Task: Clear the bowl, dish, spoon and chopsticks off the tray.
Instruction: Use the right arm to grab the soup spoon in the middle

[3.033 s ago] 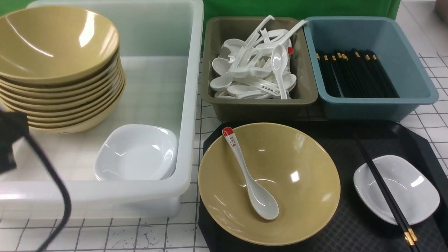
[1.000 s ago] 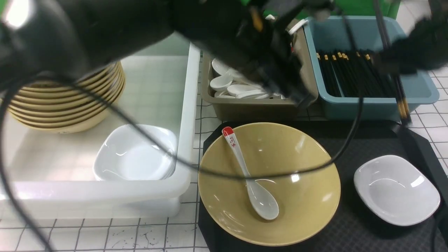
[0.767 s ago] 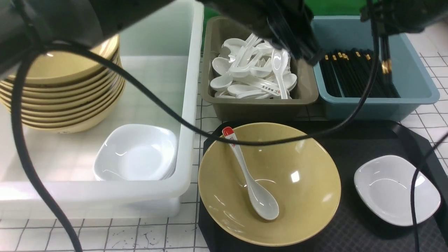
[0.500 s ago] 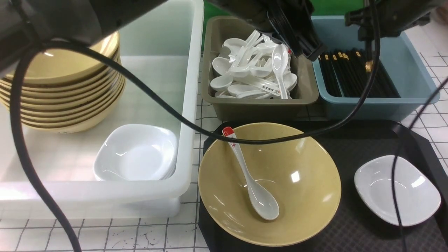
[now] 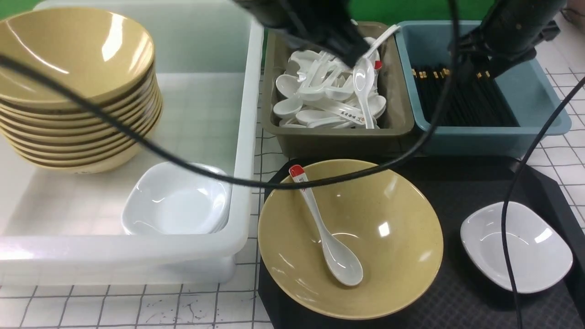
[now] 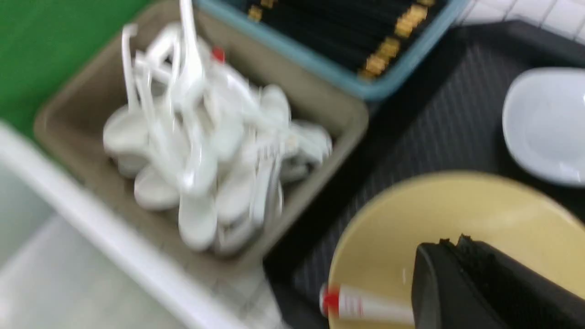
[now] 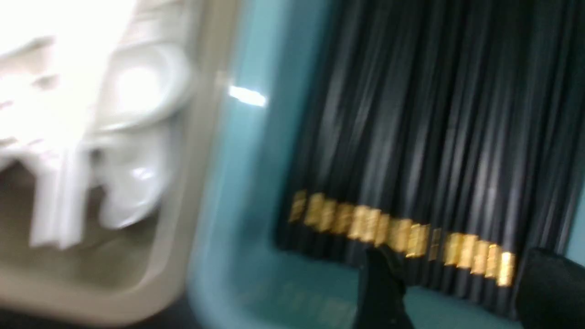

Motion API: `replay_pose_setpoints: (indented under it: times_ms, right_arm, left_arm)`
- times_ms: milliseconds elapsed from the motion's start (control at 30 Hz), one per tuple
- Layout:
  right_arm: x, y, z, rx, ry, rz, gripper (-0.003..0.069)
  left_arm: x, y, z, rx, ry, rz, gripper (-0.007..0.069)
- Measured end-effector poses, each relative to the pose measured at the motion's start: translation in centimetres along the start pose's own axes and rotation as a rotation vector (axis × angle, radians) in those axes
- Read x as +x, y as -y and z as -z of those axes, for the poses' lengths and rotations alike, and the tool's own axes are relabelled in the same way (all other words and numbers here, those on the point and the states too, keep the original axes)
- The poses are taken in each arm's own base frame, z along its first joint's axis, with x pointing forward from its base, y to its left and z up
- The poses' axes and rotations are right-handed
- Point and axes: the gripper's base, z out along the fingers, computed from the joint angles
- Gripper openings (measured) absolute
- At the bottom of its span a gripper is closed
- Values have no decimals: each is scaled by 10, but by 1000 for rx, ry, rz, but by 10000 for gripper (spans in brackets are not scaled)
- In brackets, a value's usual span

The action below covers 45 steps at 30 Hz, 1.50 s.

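Looking forward from between the arms: large flat black diamond-textured tray [image 5: 466, 192] lies at 5 o'clock on the white gridded surface [image 5: 137, 306]. Wide glossy mustard-yellow conical bowl [image 5: 388, 256] stands on the tray's 9 o'clock half. White soup spoon with red handle tip [image 5: 340, 265] lies inside it, handle leaning on the rim at 11 o'clock. Small shallow white rounded-square dish [image 5: 525, 251] sits at the tray's 3 o'clock edge, not touching the bowl. No sticks on the tray. Long thin black chopsticks with gold bands [image 5: 461, 103] lie in a row in the teal plastic bin [image 5: 480, 139] at 1 o'clock; the task's pair, I judge, is among them but cannot be singled out. Left arm [image 5: 311, 23] and right arm [image 5: 516, 27] are dark smears at 12 and 1 o'clock. A black cable [image 5: 183, 162] crosses the spoon handle in this sightline.

Left wrist view, blurred: left pincer [image 6: 450, 242] pressed shut, empty, above the bowl near the spoon's red tip.

Right wrist view, heavily blurred: right pincer [image 7: 461, 274] spread wide, nothing between its fingers, low over the gold bands in the teal bin.

Risks, as I judge them: the shut pincer must open before reaching the spoon, or it will knock the handle off the slick rim. A pinch on the leaning handle could pivot the spoon or rock the bowl. The right fingers, lifting out, could drag a stick over the bin wall. Cable height above the crockery is unreadable. The tray's near edge and 3 o'clock corner are cut off.
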Motion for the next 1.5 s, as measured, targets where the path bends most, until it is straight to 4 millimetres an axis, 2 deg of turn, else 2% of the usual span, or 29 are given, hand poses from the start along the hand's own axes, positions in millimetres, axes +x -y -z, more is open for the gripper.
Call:
replay_pose_setpoints:
  times_ms: [67,100,167,233,267,333,433,467,533,600,700,1033,1100,1267,1367,1500]
  right_arm:
    - [3,-18,15,-22,14,42,432]
    - [7,-34,27,-41,27,78,432]
    - [15,-57,37,-73,24,137,432]
    - [28,-83,50,-106,19,205,432]
    - [40,-103,53,-134,-4,257,432]
    - [55,-124,58,-171,-27,324,432]
    - [85,-156,54,-228,-103,417,432]
    - [90,-159,50,-234,-124,426,432]
    - [114,-181,37,-268,-184,477,432]
    - [127,-194,25,-288,-190,497,432]
    - [136,-212,10,-315,-95,494,432]
    - [120,-223,-7,-334,141,390,432]
    - [119,-223,-12,-329,140,388,432]
    - [119,-218,-44,-302,88,367,432]
    - [119,-217,-56,-294,81,359,432]
    - [119,-219,-60,-295,87,357,418]
  left_arm:
    - [16,-3,9,-6,-36,15,-13]
    - [26,-3,13,-3,-54,29,-13]
    - [49,-1,21,-1,-87,50,-13]
    - [71,3,24,5,-121,64,-13]
    - [82,6,30,5,-122,69,-13]
    - [101,12,35,5,-125,72,-13]
    - [127,22,40,9,-108,80,-13]
    - [130,23,40,12,-103,83,-13]
    - [148,30,41,14,-75,93,-13]
    - [155,32,43,10,-59,95,-13]
    - [162,35,45,6,-39,96,-13]
    - [162,35,45,6,-30,99,-13]
    - [162,35,45,7,-29,100,-13]
    - [162,35,45,8,-27,100,-13]
    - [161,35,45,6,-24,100,-13]
    - [159,34,45,-1,-2,100,-13]
